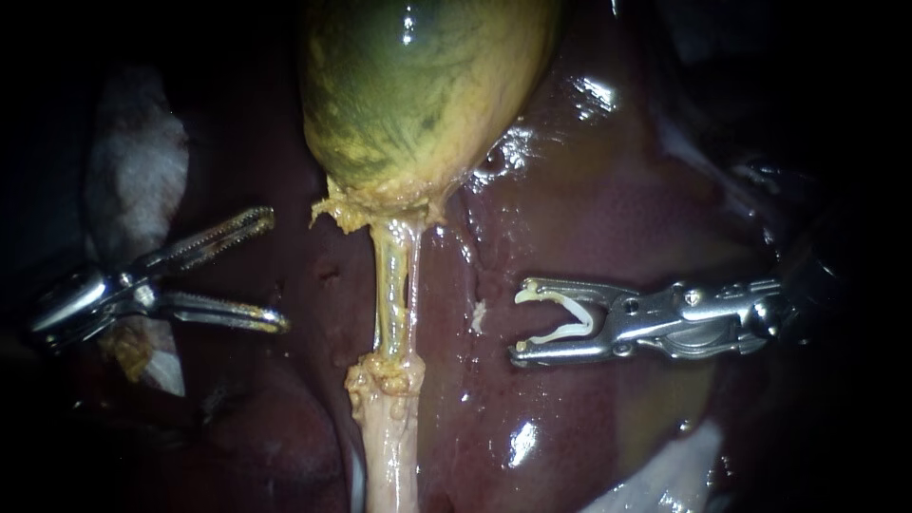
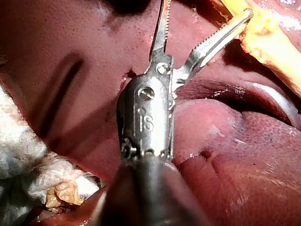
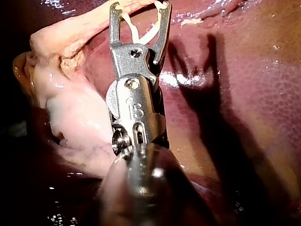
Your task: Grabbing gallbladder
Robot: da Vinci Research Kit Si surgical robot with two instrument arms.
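Green-yellow, the gallbladder (image 1: pixel 427 85) lies at the top centre of the endoscope view, resting on the dark red liver (image 1: pixel 627 209). A pale tube (image 1: pixel 391 285) runs straight down from its lower end to a thicker, lumpy cord of tissue.

Left instrument (image 1: pixel 275 273): enters from the left. Its hand is spread, with the two toothed jaws standing wide apart and nothing between them. The jaw tips point toward the tube and are clear of it. The gallbladder lies above and to the right of this hand, well apart, with no contact. White gauze (image 1: pixel 133 171) lies behind the shaft.

Right instrument (image 1: pixel 521 323): enters from the right and lies level over the liver. Its hand holds a white clip (image 1: pixel 570 318), the clip's two legs seated against the two jaws, which stand apart. The tips face the tube from the right without touching it. The gallbladder lies above and to the left of this hand, apart from it.
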